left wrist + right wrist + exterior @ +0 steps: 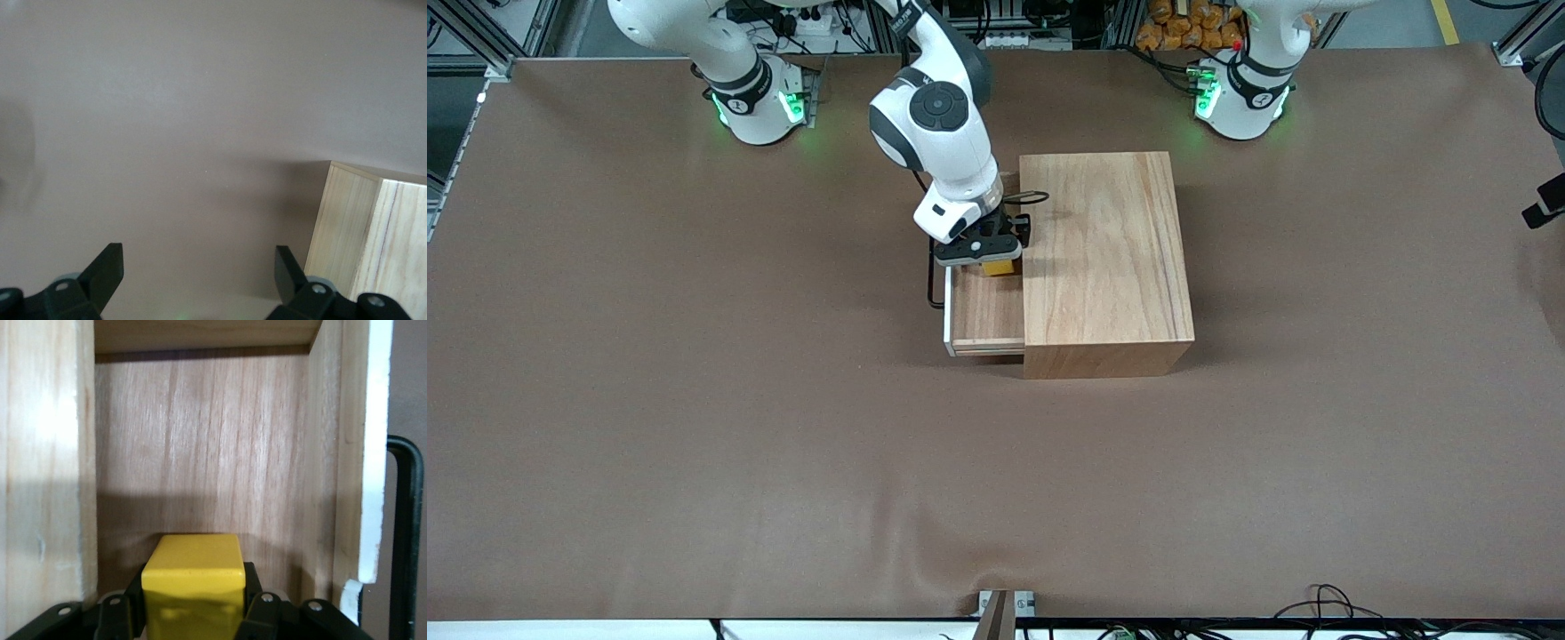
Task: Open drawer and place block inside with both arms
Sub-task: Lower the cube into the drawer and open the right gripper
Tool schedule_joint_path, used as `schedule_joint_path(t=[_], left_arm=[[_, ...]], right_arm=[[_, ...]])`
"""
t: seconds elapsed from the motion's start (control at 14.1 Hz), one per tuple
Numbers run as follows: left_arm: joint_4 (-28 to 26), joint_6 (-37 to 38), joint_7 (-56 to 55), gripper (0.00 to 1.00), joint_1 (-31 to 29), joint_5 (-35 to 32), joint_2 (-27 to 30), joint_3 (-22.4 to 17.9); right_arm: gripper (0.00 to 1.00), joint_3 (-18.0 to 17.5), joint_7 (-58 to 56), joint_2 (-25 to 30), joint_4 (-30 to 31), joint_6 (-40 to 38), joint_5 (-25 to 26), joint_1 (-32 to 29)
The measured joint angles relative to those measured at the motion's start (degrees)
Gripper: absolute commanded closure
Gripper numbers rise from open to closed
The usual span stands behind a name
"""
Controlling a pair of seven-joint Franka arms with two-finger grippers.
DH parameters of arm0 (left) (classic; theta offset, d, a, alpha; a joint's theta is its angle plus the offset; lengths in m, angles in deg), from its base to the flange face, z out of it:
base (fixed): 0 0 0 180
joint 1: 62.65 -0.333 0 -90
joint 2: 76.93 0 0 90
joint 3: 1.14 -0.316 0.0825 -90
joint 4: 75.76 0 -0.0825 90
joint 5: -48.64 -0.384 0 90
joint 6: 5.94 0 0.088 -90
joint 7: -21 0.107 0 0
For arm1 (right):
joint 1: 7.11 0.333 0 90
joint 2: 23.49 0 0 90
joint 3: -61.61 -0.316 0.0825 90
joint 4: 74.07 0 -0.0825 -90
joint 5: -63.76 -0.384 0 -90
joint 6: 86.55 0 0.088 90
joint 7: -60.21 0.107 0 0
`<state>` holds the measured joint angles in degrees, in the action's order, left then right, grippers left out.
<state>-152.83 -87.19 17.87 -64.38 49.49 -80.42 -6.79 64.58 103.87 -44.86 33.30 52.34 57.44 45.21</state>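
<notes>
The drawer point(985, 311) is pulled out of the wooden box point(1107, 258) toward the right arm's end of the table, its black handle point(934, 284) on the front panel. My right gripper point(996, 258) is opening around the yellow block point(1000, 266), low over the open drawer's tray. The right wrist view shows the block point(193, 577) between the fingers point(257, 603), with the tray floor point(200, 440), the white-edged panel point(373, 453) and the handle point(405, 520). My left gripper point(198, 267) is open and empty above bare table beside the box point(373, 247); it waits.
The table is covered in brown cloth point(694, 400). The arm bases point(760, 102) point(1240, 89) with green lights stand along the table's edge farthest from the front camera. A dark object point(1549, 203) shows at the left arm's end of the table.
</notes>
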Motion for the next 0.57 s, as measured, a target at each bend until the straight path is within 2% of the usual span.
schedule_joint_path(t=[0.43, 0.57], left_arm=[[-0.03, 1.29, -0.04, 0.0, -0.04, 0.0, 0.06, 0.07], [-0.05, 1.5, -0.08, 0.0, 0.0, 0.0, 0.06, 0.31]], right_arm=[[0.0, 0.83, 0.02, -0.22, 0.15, -1.7, 0.45, -0.01], [0.0, 1.08, 0.16, -0.15, -1.54, -4.5, 0.44, -0.03]])
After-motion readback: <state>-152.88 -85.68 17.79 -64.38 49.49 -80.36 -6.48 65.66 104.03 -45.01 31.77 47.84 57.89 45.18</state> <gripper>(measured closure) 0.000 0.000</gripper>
